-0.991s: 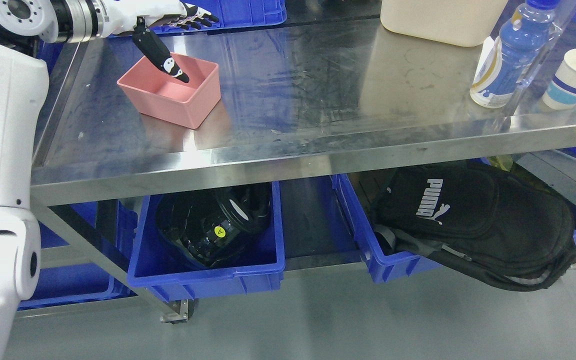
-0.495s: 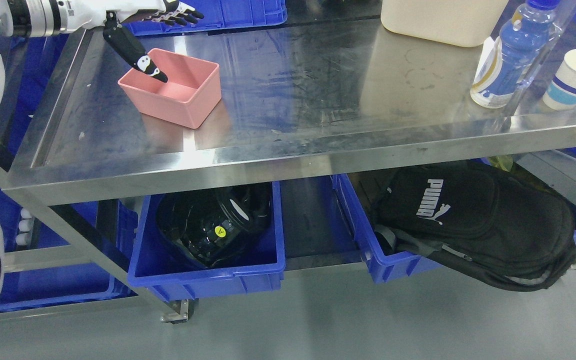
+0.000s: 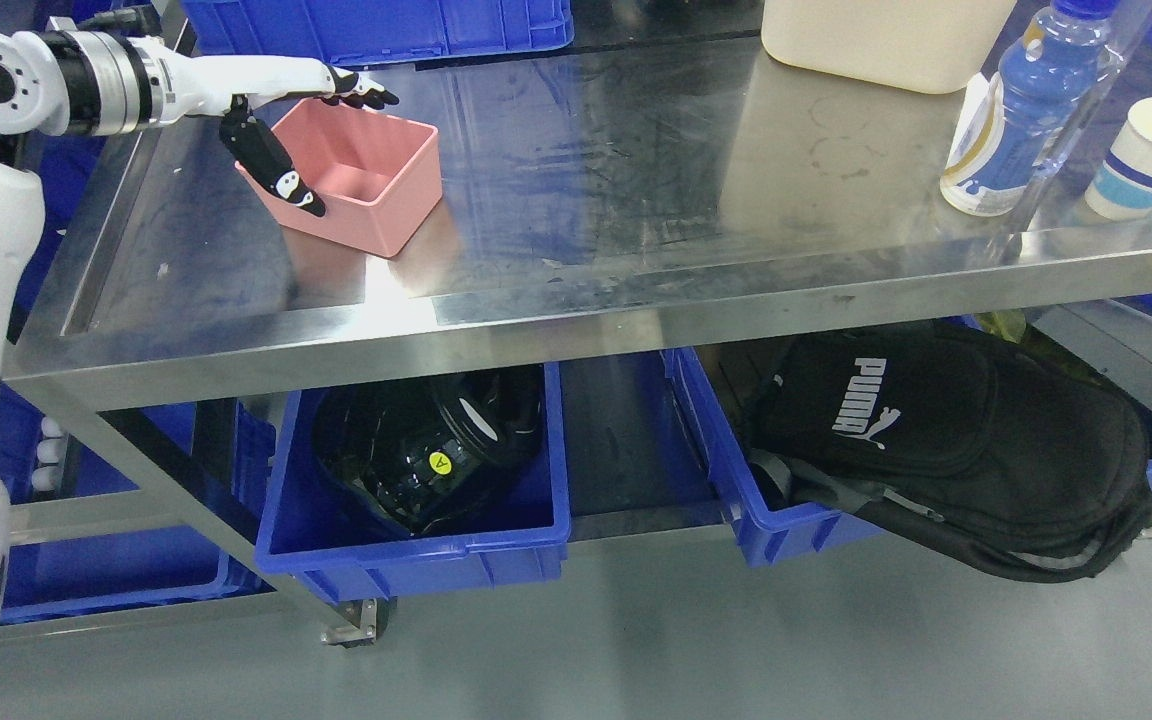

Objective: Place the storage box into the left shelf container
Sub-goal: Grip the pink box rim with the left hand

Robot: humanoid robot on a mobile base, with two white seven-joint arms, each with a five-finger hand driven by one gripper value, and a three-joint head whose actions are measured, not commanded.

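The pink storage box [image 3: 391, 205] stands open-topped on the steel table top [image 3: 636, 200], near its back left. My left hand [image 3: 346, 155] reaches in from the upper left and straddles the box's left end. Its straight fingers [image 3: 361, 97] lie over the far rim, and the black thumb [image 3: 276, 180] hangs down outside the near-left wall. The hand is open and the box still rests on the table. Under the table, a blue bin [image 3: 416, 560] on the lower left shelf holds a black helmet-like object [image 3: 426, 450].
A second blue bin [image 3: 786, 520] to the right carries a black bag [image 3: 956, 440]. A blue bottle [image 3: 1021, 110], a paper cup [image 3: 1146, 155] and a cream container [image 3: 886, 40] stand at the table's right. More blue bins sit at the back [image 3: 376, 25] and at the lower left [image 3: 116, 580].
My left hand has drawn back and down. Its thumb, inside the box before, now hangs outside the near-left wall. The pink box has not moved.
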